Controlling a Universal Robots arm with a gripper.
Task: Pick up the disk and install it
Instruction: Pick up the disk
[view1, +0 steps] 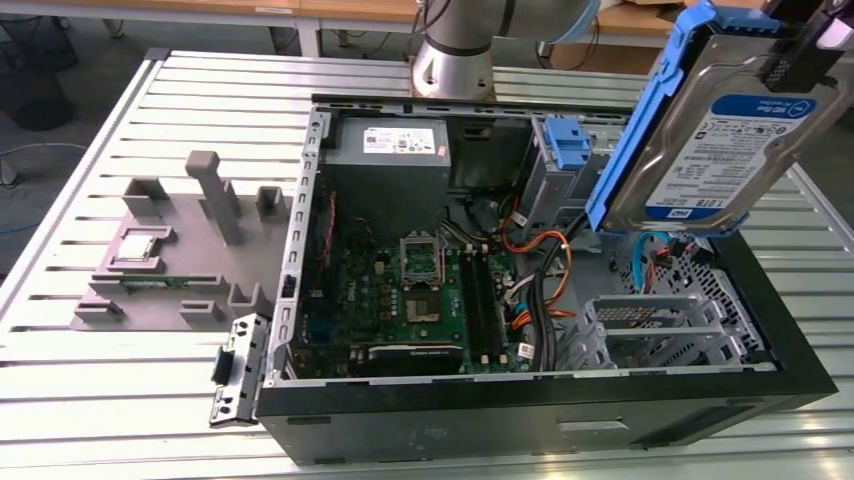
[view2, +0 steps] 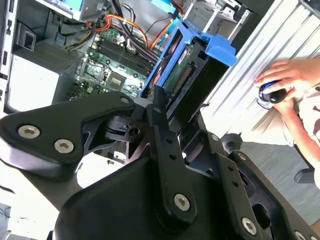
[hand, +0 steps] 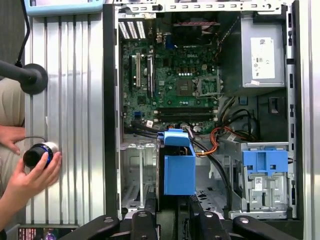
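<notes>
One slatted metal table (view1: 80, 400) carries everything, and its edges run out of frame in the exterior view. On it lies an open tower case (view1: 534, 425), with the motherboard (view1: 414, 290) and the grey power supply (view1: 387, 165) exposed. You cannot read the supply's white label at this distance.

The disk (view1: 727, 140) hangs in the air over the drive cage (view1: 654, 335) end of the case, at the exterior view's right. It stands on edge, long axis close to upright and leaning a little. The white-and-blue label faces the exterior camera and the blue carrier frames it. The frame cuts off its upper end. You can see print on the label, but the fine lines are not legible. In the first wrist view you look at it end-on, carrier end toward the camera.

The gripper (view1: 817, 45) is partly out of frame. In the second wrist view its fingers (view2: 160, 115) clamp the disk's edge.

A hand (hand: 35, 175) rests on a round knob (hand: 37, 154) on the table beside the case.
</notes>
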